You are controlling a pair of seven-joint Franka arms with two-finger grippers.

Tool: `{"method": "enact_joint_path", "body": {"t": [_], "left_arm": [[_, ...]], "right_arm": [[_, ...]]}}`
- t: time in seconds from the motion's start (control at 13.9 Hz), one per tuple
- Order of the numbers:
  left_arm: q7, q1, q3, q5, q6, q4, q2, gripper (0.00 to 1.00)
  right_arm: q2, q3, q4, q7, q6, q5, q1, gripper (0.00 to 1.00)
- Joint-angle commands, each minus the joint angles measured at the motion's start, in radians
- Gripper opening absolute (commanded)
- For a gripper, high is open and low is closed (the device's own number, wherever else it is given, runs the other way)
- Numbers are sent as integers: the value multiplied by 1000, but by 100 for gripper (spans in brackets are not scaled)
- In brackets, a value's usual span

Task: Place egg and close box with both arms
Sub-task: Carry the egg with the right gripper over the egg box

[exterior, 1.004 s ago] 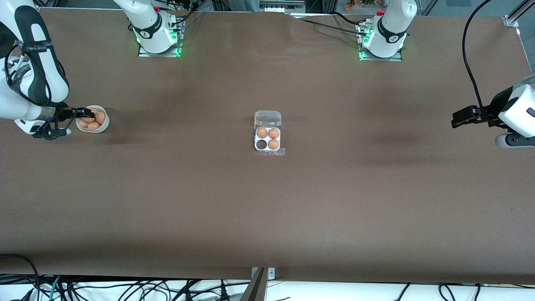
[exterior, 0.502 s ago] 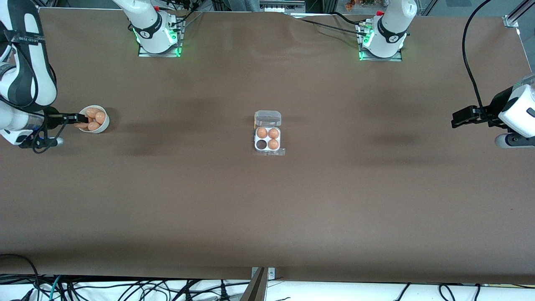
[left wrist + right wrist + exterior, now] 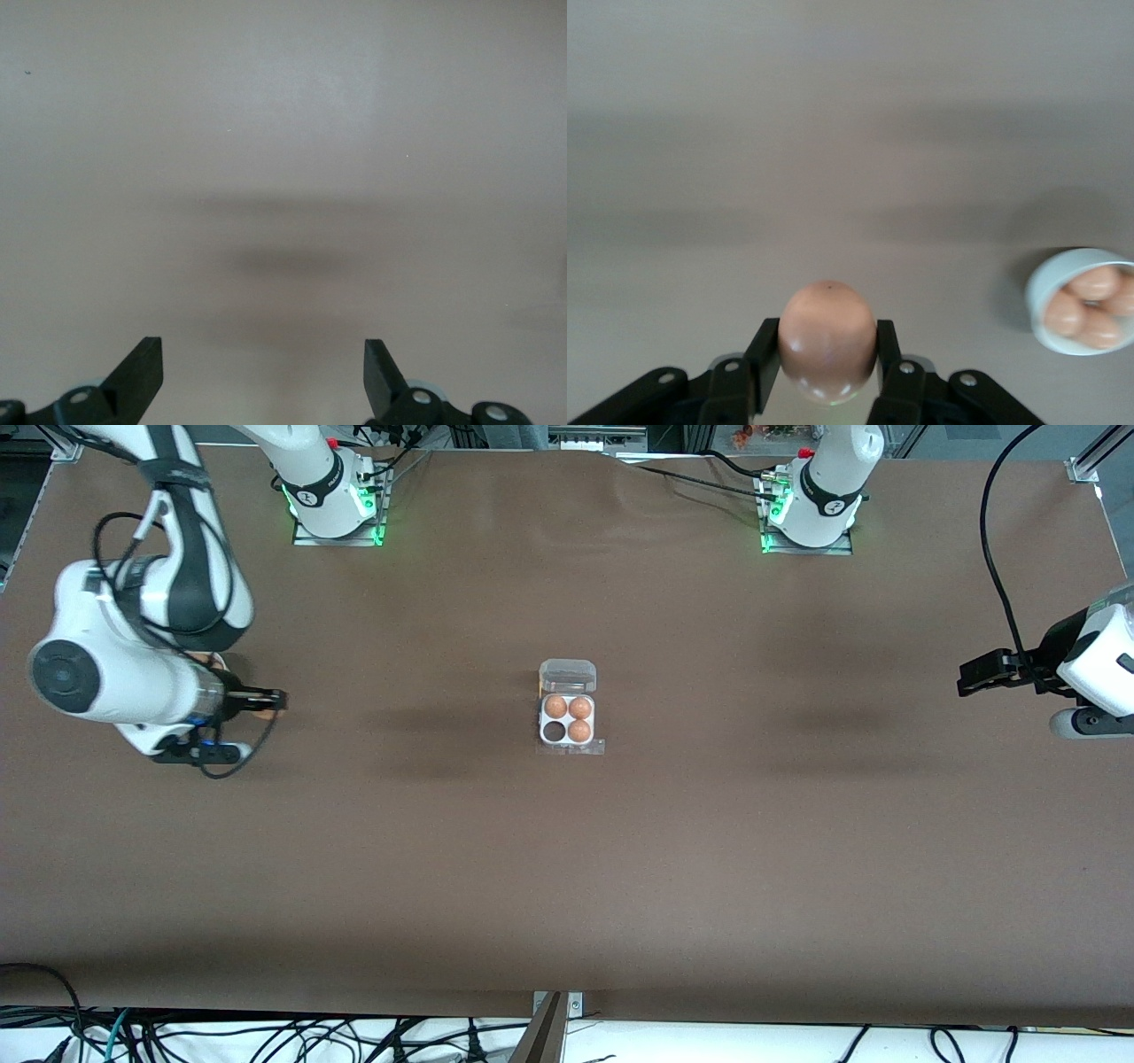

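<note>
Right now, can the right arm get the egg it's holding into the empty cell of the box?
Probably yes: the right hand grips the egg, the box lid stands open, and bare table lies between.

The left gripper [image 3: 263,376] hung over the bare brown table [image 3: 283,133] with its two black fingers [image 3: 140,372] spread wide apart, nothing between them. A soft dark shadow lay on the table at the gripper's twelve o'clock.
</note>
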Motion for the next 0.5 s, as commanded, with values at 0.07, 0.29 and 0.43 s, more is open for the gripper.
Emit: {"method": "enact_joint_path", "body": {"t": [0.07, 0.29, 0.43], "left_arm": [[20, 5, -1, 9, -8, 10, 0, 100], [20, 6, -1, 9, -8, 10, 0, 100], [20, 8, -1, 9, -8, 10, 0, 100]], "right_arm": [[102, 0, 119, 233, -11, 58, 158, 40], [177, 1, 167, 390, 41, 132, 276, 40], [232, 1, 198, 433, 79, 155, 349, 40]]}}
